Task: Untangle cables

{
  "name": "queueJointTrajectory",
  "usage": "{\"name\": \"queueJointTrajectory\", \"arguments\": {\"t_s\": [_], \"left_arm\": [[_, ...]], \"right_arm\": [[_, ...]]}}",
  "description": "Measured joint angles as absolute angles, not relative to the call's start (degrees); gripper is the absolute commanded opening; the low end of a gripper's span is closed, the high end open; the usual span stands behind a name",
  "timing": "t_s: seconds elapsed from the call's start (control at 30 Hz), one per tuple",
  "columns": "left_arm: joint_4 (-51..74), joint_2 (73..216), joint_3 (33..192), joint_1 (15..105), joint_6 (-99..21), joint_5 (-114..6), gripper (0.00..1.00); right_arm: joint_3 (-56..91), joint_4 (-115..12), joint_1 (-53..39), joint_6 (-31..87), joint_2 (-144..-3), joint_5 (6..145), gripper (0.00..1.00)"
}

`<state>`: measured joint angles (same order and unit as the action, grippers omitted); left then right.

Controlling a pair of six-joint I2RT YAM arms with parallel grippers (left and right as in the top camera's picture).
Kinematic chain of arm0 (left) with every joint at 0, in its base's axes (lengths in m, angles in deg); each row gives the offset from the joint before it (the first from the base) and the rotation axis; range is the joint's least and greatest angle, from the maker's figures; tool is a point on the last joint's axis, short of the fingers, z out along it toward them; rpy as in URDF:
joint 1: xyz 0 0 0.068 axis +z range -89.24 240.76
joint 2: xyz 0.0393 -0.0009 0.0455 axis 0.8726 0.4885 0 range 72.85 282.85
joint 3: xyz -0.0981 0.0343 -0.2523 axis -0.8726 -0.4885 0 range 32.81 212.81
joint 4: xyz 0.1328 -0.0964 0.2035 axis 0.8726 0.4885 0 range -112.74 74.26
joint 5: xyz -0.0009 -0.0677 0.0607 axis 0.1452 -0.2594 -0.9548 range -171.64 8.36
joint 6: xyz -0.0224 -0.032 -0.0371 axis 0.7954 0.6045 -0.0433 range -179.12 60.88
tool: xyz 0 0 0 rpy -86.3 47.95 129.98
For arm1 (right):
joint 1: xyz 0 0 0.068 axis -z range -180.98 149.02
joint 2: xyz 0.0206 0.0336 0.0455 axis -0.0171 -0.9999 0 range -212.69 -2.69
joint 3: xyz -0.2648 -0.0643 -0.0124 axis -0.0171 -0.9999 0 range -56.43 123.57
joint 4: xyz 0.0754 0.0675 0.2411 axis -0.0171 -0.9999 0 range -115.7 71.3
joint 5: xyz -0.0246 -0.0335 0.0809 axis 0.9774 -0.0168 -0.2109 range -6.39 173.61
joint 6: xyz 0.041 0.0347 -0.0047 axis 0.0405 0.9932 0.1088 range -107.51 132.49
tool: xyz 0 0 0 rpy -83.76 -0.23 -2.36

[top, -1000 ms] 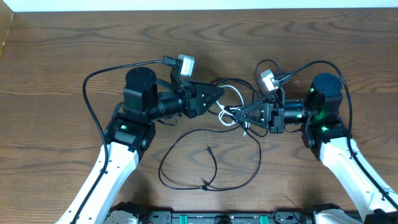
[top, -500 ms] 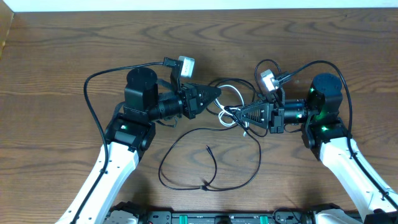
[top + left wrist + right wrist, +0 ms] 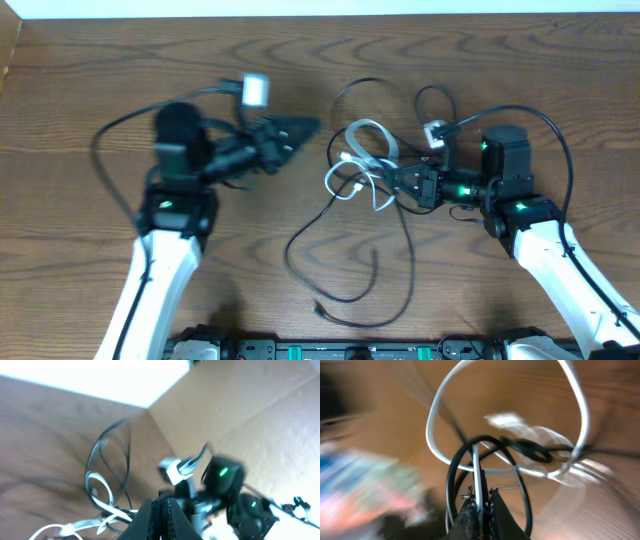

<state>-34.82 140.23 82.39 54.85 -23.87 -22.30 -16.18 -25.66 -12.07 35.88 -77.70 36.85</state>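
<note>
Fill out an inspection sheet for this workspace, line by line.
Surface: bare wooden table.
Job's things: white cord and black cords looped together mid-table; one black loop trails toward the near edge.
Clutter: nothing seen.
Grippers: left gripper has its fingers shut and sits apart from the bundle in the overhead view; whether it pinches a strand cannot be told. Right gripper has its fingers shut on the white cord, with black cords looping around them.
Cables: thicker black arm wires arc over each arm.
Surroundings: white strip along the far edge; dark rail at the near edge.
</note>
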Motion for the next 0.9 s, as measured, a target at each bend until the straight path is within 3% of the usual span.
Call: {"name": "queueJointTrajectory", "arguments": {"t_s": [0.2, 0.3, 0.4, 0.57, 0.67, 0.9], "left_arm": [[-35.7, 133.1, 82.4, 61.1, -22.6, -19.6, 0.07], [-35.2, 132.7, 82.4, 61.9, -22.3, -18.9, 0.08], [-31.7, 132.8, 82.4, 62.0, -21.8, -18.8, 0.25], [-25.2, 133.2, 82.4, 62.0, -23.6, -18.6, 0.76], [-22.4, 133.6, 82.4, 62.0, -24.6, -18.5, 0.87], [-14.6, 134.5, 82.4, 61.1, -26.7, -18.5, 0.88]], "right_arm": [[-16.9, -34.2, -11.6, 35.5, -78.2, 63.7, 0.01], [-16.9, -33.2, -11.4, 34.1, -78.2, 64.2, 0.01], [-17.0, -28.5, -11.3, 28.8, -78.2, 54.0, 0.01], [-17.0, -22.6, -11.4, 20.7, -78.2, 29.5, 0.01], [-17.0, -22.5, -11.4, 18.3, -78.2, 20.6, 0.01], [-17.0, -22.4, -11.4, 16.5, -78.2, 13.3, 0.01]]}}
